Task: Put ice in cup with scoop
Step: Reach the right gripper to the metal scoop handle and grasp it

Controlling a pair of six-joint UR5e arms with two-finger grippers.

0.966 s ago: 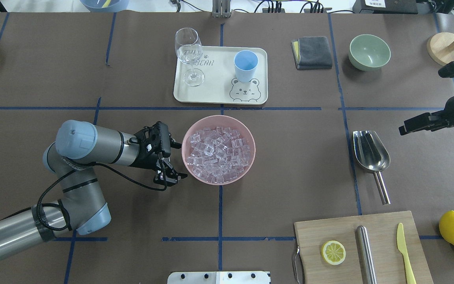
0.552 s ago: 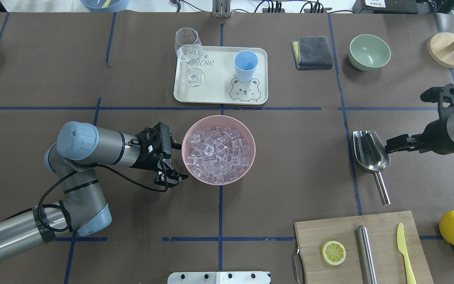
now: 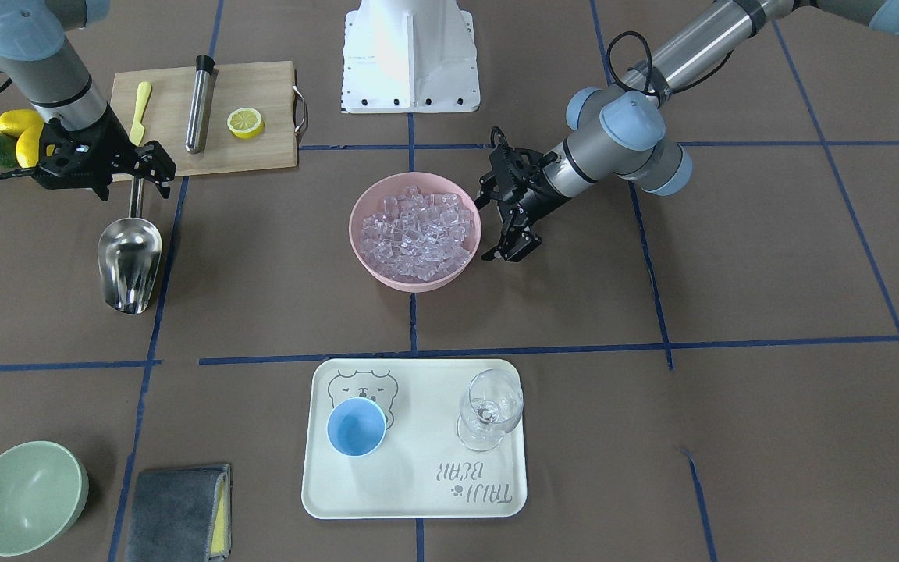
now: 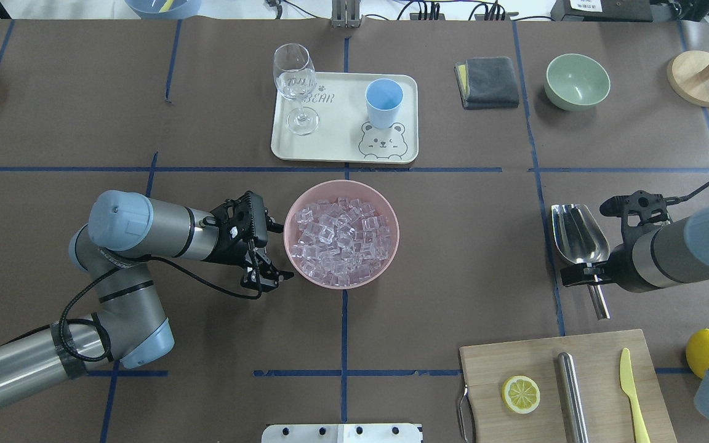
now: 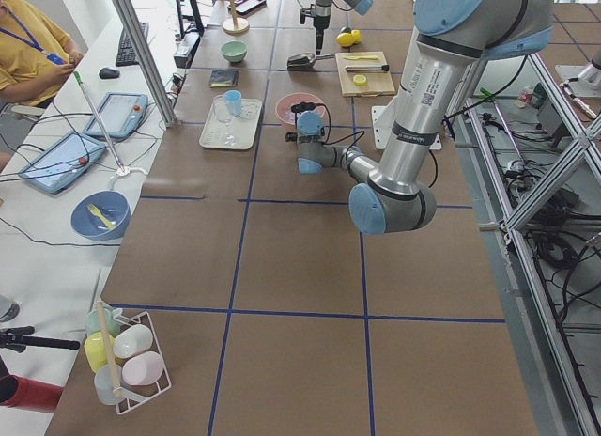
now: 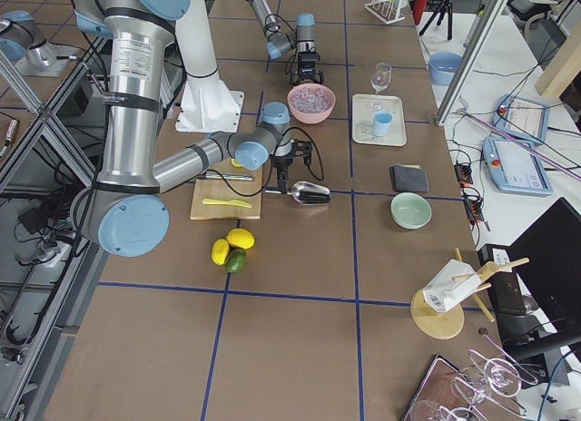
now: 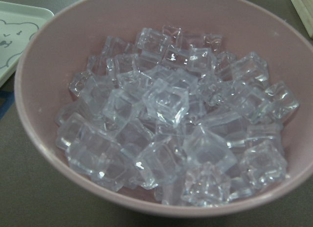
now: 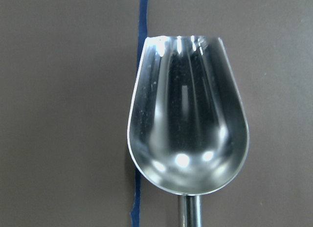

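Observation:
The ice (image 4: 340, 232) fills a pink bowl (image 4: 396, 229) at the table's middle; the left wrist view shows the ice (image 7: 166, 114) close up. The light-blue cup (image 4: 383, 101) stands upright and empty on a cream tray (image 4: 336, 138) behind the bowl. The steel scoop (image 4: 578, 237) lies flat on the table at the right, handle toward the robot. My right gripper (image 4: 583, 274) is open and low over the handle, just in front of the scoop bowl (image 8: 188, 124). My left gripper (image 4: 265, 275) is open and empty beside the pink bowl's left rim.
A wine glass (image 4: 295, 80) stands on the tray's left end. A grey cloth (image 4: 487, 81) and a pale green bowl (image 4: 576, 80) sit at the back right. A cutting board (image 4: 600, 357) with a lemon half, steel cylinder (image 4: 572, 394) and yellow knife lies near the handle's end.
My right arm has swung in from the far right and come down over the scoop's handle. The left arm and the bowl have not moved.

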